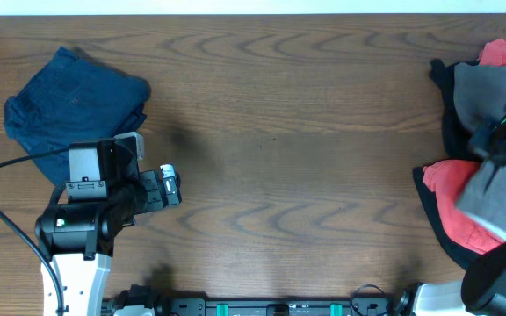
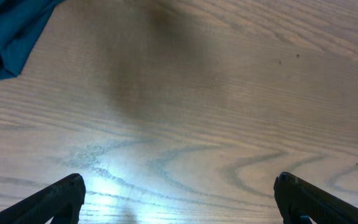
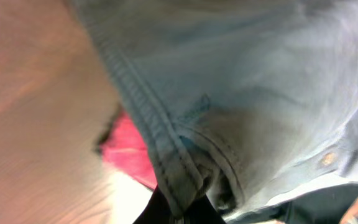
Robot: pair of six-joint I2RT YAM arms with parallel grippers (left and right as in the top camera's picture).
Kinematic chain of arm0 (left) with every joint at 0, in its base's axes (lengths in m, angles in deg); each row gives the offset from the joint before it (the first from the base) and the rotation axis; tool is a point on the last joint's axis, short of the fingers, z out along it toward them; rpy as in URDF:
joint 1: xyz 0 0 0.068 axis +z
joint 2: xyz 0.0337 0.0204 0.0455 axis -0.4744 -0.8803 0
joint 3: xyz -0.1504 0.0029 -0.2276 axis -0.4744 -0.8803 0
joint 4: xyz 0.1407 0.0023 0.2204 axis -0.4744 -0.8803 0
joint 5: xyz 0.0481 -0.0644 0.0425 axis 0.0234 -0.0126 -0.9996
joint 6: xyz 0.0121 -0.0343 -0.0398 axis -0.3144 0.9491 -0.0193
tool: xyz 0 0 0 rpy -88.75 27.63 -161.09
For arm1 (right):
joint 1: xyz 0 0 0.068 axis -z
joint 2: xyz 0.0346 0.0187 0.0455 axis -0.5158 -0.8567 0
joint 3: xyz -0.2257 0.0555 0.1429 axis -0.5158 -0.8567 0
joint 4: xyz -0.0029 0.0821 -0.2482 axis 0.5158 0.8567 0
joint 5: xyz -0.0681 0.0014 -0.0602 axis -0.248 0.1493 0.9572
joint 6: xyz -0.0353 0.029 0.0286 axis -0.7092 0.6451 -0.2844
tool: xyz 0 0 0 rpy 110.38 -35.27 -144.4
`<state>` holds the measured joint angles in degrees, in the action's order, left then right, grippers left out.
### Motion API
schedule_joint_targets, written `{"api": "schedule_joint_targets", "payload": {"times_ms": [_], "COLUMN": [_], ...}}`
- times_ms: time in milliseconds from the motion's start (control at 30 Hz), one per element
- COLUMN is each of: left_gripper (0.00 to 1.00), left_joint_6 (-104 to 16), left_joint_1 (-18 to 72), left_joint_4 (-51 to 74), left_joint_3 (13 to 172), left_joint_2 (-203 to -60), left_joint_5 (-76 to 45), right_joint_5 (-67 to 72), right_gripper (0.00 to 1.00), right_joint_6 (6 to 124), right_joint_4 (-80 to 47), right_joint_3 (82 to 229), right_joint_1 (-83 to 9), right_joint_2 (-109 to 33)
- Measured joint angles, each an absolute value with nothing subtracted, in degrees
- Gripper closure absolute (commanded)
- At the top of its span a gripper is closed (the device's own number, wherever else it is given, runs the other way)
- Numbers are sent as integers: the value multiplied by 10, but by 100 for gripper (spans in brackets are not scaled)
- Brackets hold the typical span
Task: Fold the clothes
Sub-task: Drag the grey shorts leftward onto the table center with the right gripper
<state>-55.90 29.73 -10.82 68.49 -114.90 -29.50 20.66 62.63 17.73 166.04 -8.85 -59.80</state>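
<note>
Grey shorts (image 3: 241, 93) are filling the right wrist view, with the seam and a button (image 3: 328, 158) right at the lens. We're clenching the right hand (image 3: 182, 210) on a bunched fold by the seam. The fabric is gathering into it at the bottom edge, so we're reading this as a grip, not a hover.

Overhead, the shorts are sitting at the far right edge of the counter (image 1: 306, 132), on top of the pile with the red garment (image 1: 451, 206) and the black garment (image 1: 446, 114). We're likely gripping near the waistband so one piece peels off the pile without dragging the others along.

The left hand (image 2: 179, 202) is released, jaws spread wide, hanging over bare wood just beside the navy garment (image 1: 73, 101). That one is lying folded at the far left, well apart from the pile, and probably counts as done. The left arm is sitting off to that side, which is leaving the middle free for spreading.

Judging progress: we're early on this piece, with nothing laid flat yet. The next move is calling for a carry to the centre, with the left hand taking a second corner. The risk is the red one snagging and riding along.
</note>
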Motion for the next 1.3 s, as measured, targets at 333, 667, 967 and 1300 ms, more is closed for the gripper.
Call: {"api": "schedule_joint_targets", "payload": {"times_ms": [333, 667, 967, 1300], "left_gripper": [2, 2, 2, 2], "left_joint_6": [-559, -559, -559, -538], "left_joint_1": [297, 297, 297, 297], "left_joint_4": [-108, -108, -108, -105], "left_joint_3": [685, 685, 685, 685], "left_joint_2": [-1149, -1149, -1149, -1149], "left_joint_5": [-295, -295, -295, -293], "right_joint_5": [-36, -50, -32, 110], "right_gripper": [99, 99, 17, 1], "right_joint_6": [498, 575, 648, 676], "right_joint_4": [270, 38, -175, -64], "right_joint_3": [1702, 1628, 1622, 1631], "right_joint_1": [-257, -544, -697, -652], "right_joint_2": [-584, -606, -680, -658]}}
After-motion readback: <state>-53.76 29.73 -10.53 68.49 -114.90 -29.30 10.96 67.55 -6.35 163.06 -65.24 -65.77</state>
